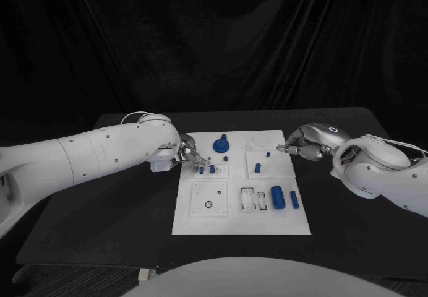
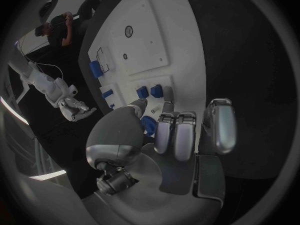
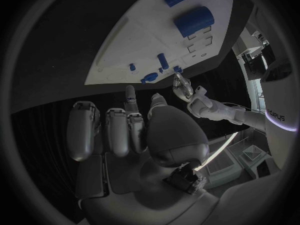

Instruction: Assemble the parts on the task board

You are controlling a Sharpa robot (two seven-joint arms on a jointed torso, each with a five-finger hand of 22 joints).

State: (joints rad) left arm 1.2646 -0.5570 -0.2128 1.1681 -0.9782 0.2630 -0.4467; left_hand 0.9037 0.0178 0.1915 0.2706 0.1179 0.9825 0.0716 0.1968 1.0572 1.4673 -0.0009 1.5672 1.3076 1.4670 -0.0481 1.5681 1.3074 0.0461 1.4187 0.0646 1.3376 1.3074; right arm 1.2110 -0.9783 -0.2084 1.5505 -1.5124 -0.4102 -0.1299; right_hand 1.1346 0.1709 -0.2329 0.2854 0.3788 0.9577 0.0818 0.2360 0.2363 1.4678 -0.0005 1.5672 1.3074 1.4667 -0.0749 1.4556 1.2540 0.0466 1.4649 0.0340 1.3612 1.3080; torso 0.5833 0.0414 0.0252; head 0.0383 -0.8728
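A white task board (image 1: 240, 226) lies mid-counter (image 1: 107, 229). The left hand (image 1: 183, 153) hovers at its left edge, fingers (image 2: 165, 130) curled near small blue pegs (image 1: 207, 167), apparently holding nothing. The right hand (image 1: 302, 146) sits at the far right corner, fingers (image 3: 115, 130) curled, empty.

A matt white task board (image 1: 240, 223) lies on a dull black worktop (image 1: 107, 216), carrying smooth blue plastic-looking parts (image 1: 278, 198). Glossy white arm shells (image 1: 89, 154) end in hands of brushed silver metal, left hand (image 2: 169, 135) and right hand (image 3: 125, 130). Black cloth (image 1: 214, 55) hangs behind.
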